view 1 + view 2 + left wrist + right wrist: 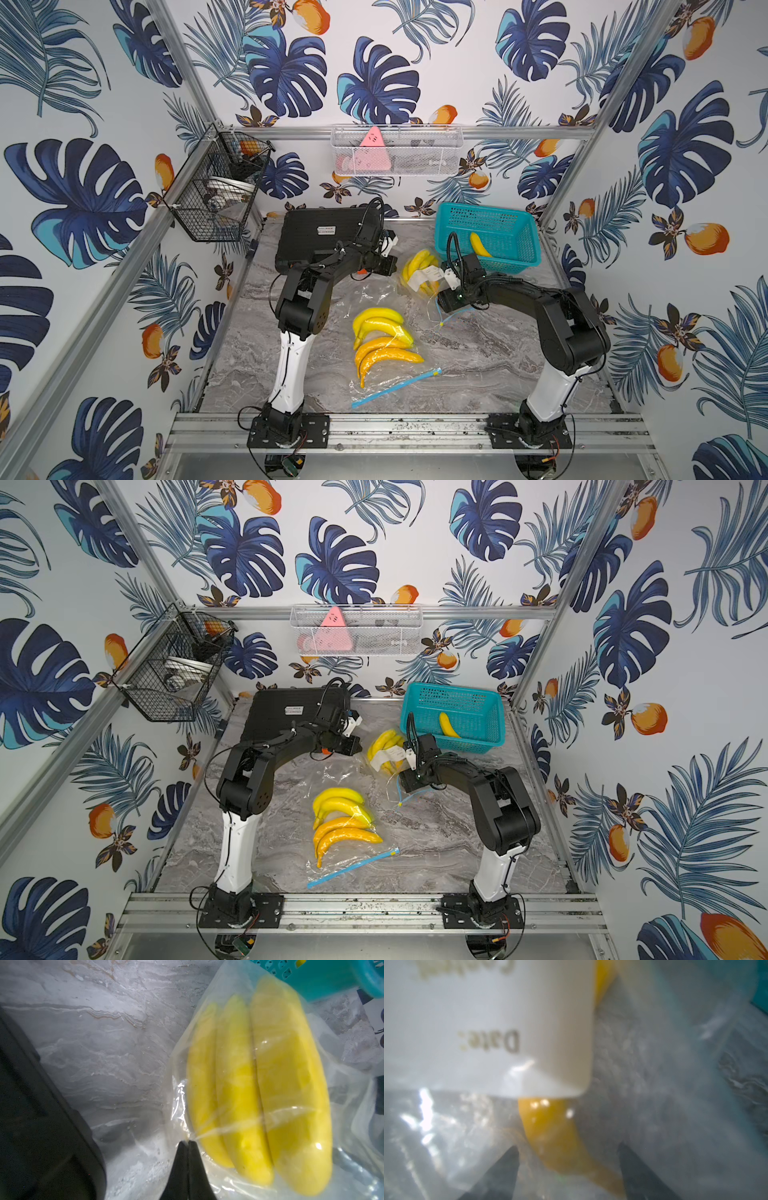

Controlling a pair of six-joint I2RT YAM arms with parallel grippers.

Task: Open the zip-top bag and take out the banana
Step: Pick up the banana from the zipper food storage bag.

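On the table (478, 357), a clear bag (415, 266) of yellow bananas (259, 1076) lies just beside a teal basket (457, 216). The left hand (188, 1144), jaws closed, pinches the bag's film. The right hand (568, 1147) stands wide, jaws either side of 1 banana (548, 1124) inside, not touching

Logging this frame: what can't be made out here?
- Zip-top bag label: right wrist view, blurred, upper line cut by the edge.
- Black wire basket contents: both top views, too small behind mesh.
- Banana end by the right hand: right wrist view, blurred, runs off the edge.
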